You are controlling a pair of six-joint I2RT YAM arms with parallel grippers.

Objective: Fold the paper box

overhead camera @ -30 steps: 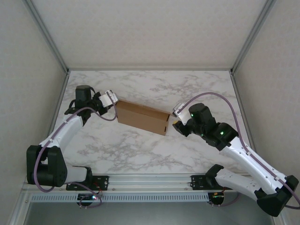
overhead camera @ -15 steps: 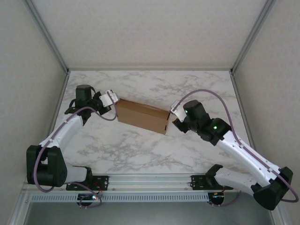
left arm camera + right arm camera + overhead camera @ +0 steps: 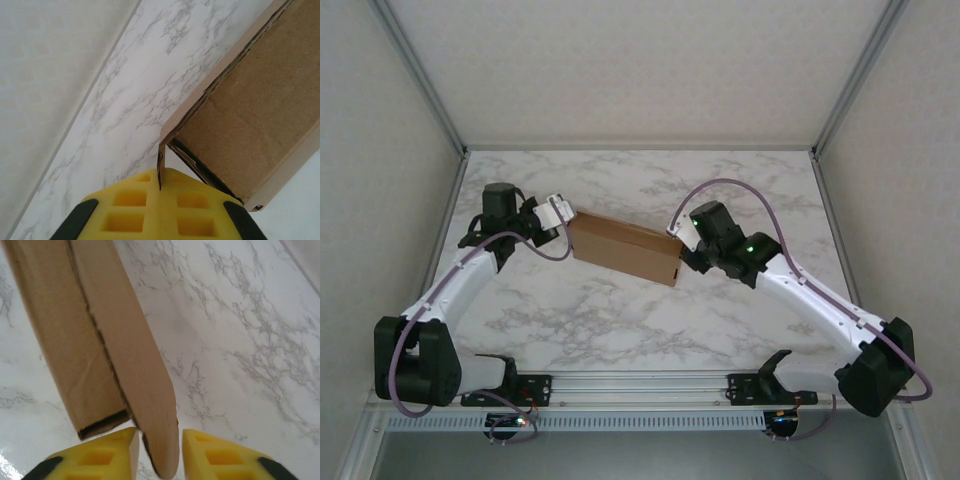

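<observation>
The paper box (image 3: 625, 250) is a shallow brown cardboard box lying slantwise mid-table. My left gripper (image 3: 563, 214) is at its left end. In the left wrist view the yellow pads of the left gripper (image 3: 161, 177) are pressed together on a thin flap edge of the paper box (image 3: 255, 110). My right gripper (image 3: 680, 245) is at the box's right end. In the right wrist view a rounded flap (image 3: 152, 390) of the paper box (image 3: 70, 330) hangs between the parted pads of the right gripper (image 3: 160, 440), with a narrow gap on the right side.
The marble table (image 3: 650, 320) is walled by white panels at the left, back and right. An aluminium rail (image 3: 640, 385) runs along the near edge at the arm bases. The right arm's cable (image 3: 740, 190) arcs above its wrist.
My right arm has swung left and farther back to the box's right end, so the flap now lies between its narrowing jaws. The left gripper has closed on the left flap edge.
</observation>
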